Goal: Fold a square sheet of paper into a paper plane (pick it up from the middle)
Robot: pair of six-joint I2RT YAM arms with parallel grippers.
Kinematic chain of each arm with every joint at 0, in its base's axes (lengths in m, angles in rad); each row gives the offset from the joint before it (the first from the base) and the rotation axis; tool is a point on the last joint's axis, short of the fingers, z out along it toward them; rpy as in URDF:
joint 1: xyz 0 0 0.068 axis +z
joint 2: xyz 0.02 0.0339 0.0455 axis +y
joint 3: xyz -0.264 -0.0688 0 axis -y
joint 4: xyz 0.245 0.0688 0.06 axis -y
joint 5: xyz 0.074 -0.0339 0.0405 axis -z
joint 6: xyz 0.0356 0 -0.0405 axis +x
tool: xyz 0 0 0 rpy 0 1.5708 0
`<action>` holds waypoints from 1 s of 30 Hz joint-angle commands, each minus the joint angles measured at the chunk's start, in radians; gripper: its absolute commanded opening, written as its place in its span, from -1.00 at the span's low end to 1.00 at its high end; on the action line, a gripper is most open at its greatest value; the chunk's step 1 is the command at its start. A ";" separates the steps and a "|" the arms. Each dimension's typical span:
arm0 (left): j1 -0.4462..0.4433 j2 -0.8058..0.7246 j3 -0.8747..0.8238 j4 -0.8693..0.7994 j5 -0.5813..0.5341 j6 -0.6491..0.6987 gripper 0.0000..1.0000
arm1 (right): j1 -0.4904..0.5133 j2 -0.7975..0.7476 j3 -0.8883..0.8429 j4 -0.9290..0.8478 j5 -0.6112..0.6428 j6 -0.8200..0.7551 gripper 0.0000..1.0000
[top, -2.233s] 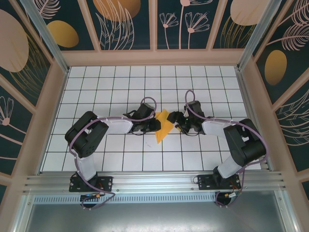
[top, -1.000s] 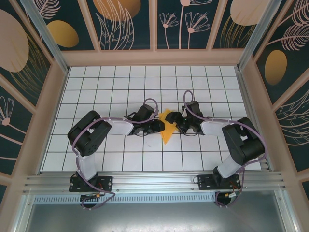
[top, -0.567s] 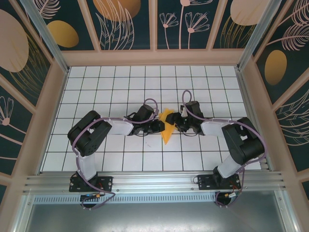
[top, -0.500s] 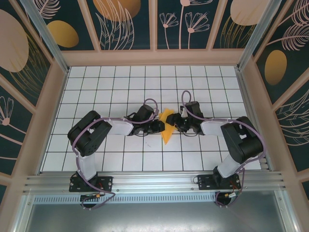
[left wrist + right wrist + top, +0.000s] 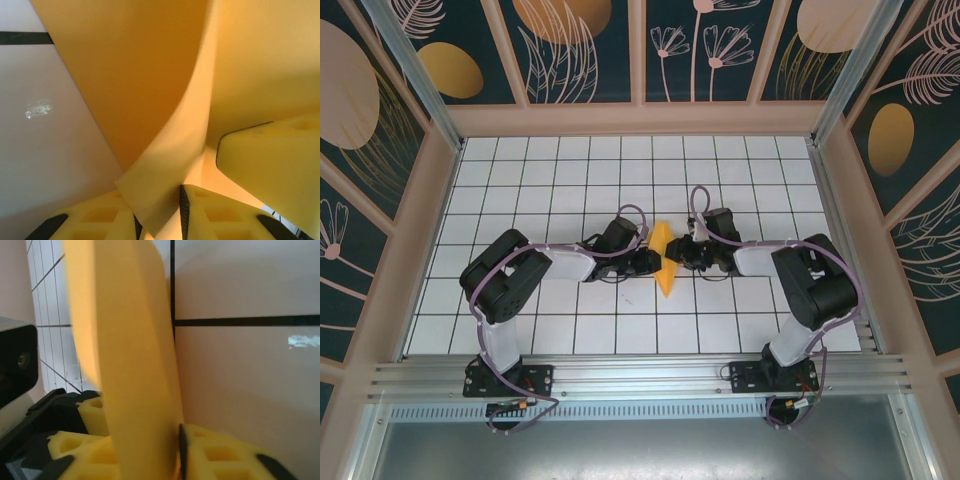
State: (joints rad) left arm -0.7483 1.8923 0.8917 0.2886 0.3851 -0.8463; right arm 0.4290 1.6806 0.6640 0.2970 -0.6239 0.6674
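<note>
Now my right pincer [image 5: 683, 256], wide apart a moment earlier, had closed its pads on the right side of the sheet of paper [image 5: 663, 264], while my left pincer [image 5: 648, 263] kept its pinch on the other side. Held between both above the table [image 5: 570, 170], the sheet stood narrower, so I judged a fold under way

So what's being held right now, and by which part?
Both grippers pinch the folded orange paper: left gripper on a flap at its left side, right gripper on its right side, mid-length.
</note>
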 commanded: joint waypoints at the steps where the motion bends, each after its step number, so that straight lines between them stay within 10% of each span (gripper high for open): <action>1: -0.016 -0.009 -0.036 -0.028 0.012 -0.027 -0.42 | -0.006 0.016 0.035 0.001 -0.017 -0.045 -0.62; 20: -0.010 -0.304 -0.196 0.115 -0.136 -0.119 0.03 | 0.024 -0.149 0.165 -0.377 0.256 -0.197 -0.70; 30: 0.049 -0.441 -0.347 0.210 -0.233 -0.262 -0.30 | 0.170 -0.189 0.325 -0.648 0.681 -0.268 -0.65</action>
State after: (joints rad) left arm -0.7319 1.4933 0.5884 0.4393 0.2077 -1.0325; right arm 0.5362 1.5074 0.9371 -0.2302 -0.1249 0.4419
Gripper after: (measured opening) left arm 0.362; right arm 0.172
